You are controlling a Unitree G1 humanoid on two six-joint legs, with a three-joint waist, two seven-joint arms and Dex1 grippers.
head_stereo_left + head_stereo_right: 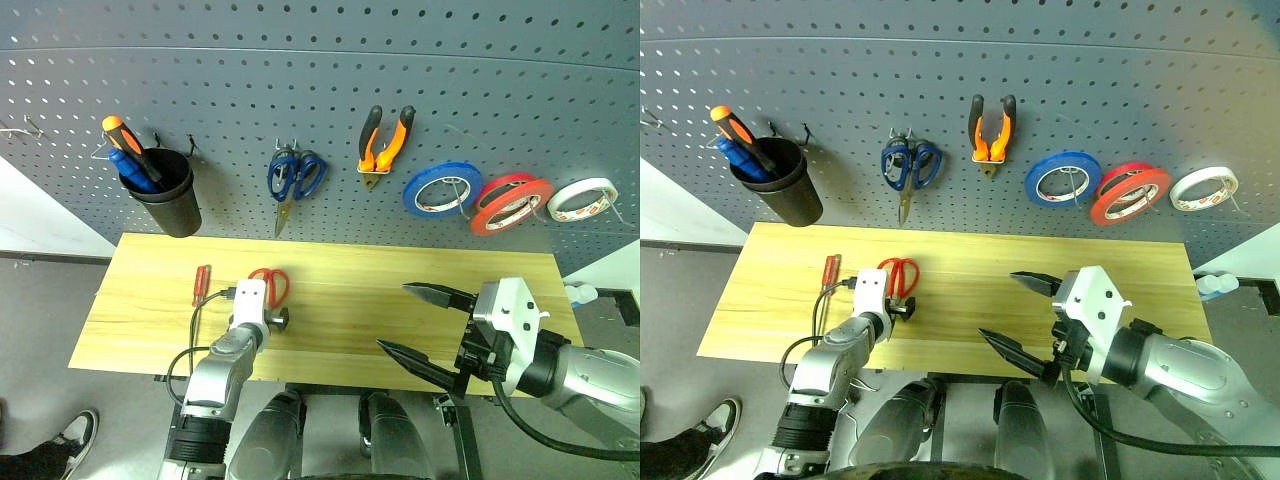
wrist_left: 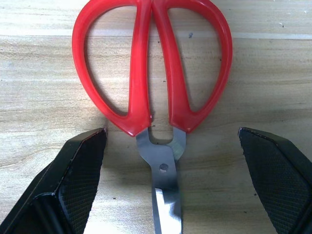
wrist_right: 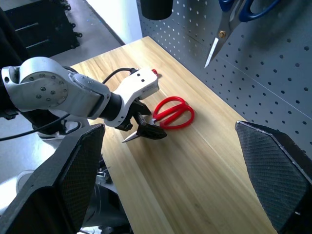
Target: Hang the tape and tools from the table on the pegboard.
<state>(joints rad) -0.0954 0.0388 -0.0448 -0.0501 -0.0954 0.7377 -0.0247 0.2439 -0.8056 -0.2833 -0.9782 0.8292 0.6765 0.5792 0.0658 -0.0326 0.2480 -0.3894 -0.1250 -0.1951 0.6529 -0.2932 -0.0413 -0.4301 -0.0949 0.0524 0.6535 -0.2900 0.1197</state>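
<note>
while angled down, left end effector (image 2: 170, 146) wide open, straddling red-handled scissors (image 2: 153, 73)

red scissors (image 2: 152, 68) flat on table (image 1: 400, 300)

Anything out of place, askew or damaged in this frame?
Nothing damaged or spilled. The red-handled scissors and red-handled screwdriver still lie flat on the table rather than on the pegboard. The left gripper is open astride the scissors' blades.

Left gripper (image 2: 168, 161) low, right gripper (image 1: 425, 322) raised (both jaws wide).
</note>
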